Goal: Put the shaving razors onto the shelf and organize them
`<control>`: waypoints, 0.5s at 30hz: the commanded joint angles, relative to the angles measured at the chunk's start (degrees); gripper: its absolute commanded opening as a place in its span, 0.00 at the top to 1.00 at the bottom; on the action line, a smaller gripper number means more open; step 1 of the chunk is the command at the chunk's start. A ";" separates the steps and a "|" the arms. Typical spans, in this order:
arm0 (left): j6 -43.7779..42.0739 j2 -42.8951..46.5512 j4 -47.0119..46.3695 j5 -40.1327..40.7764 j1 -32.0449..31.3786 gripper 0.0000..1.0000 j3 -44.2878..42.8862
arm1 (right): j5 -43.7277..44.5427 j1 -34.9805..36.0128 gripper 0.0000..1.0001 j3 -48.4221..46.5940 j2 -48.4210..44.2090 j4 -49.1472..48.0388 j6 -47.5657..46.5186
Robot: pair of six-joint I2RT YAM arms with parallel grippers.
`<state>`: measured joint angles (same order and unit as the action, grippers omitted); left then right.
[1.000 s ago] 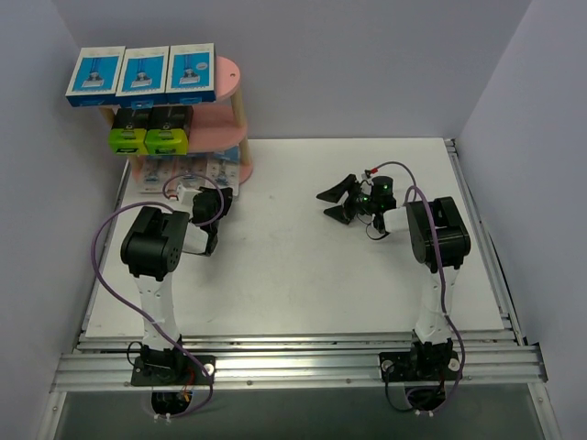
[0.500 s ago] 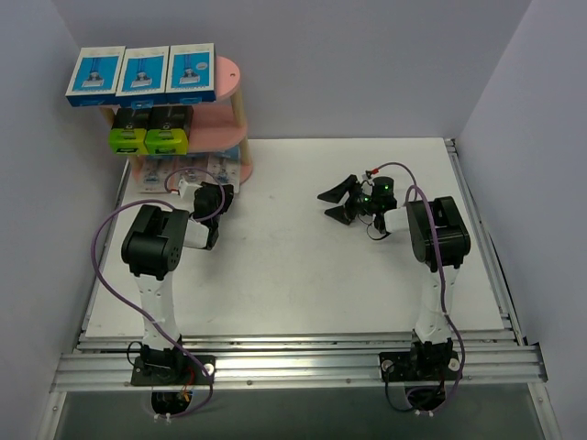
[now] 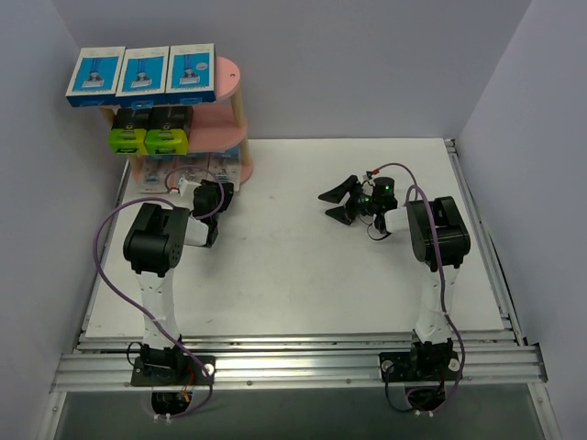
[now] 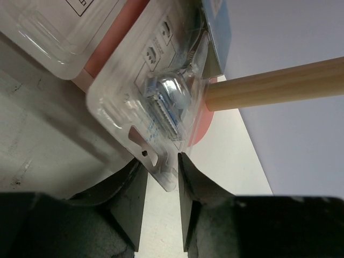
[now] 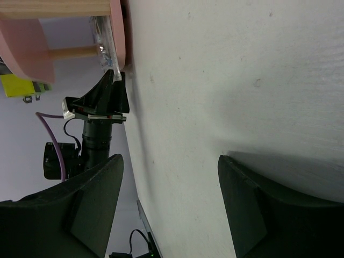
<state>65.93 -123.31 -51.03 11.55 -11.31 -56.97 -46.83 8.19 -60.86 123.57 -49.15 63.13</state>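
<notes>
Left wrist view: the left gripper has eased to a narrow gap around the blister pack, which lies against the shelf bottom tier. It looks placed. The right gripper hangs wide and empty.

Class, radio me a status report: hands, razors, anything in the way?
Left hand straddling blister pack tab at shelf bottom tier, grip unclear. Right hand open, empty, over table. No obstruction seen.

high at the near edge, looking down on tabletop and shelf. left wrist: tight against the shelf's bottom board. right wrist: low across the tabletop, facing that same shelf.
</notes>
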 commanded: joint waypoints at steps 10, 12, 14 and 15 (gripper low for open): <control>-2.56 -0.62 2.16 -1.44 0.50 0.46 -1.66 | -0.81 -0.45 0.34 -1.45 0.27 -1.30 -0.82; -2.82 -0.18 2.07 -1.53 0.50 0.35 -1.13 | -0.81 -0.45 0.34 -1.37 0.09 -1.30 -0.82; -3.09 0.26 1.81 -1.53 0.59 0.30 -0.69 | -0.81 -0.45 0.34 -1.28 -0.17 -1.13 -0.91; -3.26 0.61 1.37 -2.05 0.68 0.28 -0.08 | -0.72 -0.45 0.34 -1.28 -0.17 -1.04 -1.08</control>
<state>64.69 -123.66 -50.52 10.11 -11.14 -57.49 -46.83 8.19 -60.93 123.61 -49.12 63.05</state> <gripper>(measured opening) 0.701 0.665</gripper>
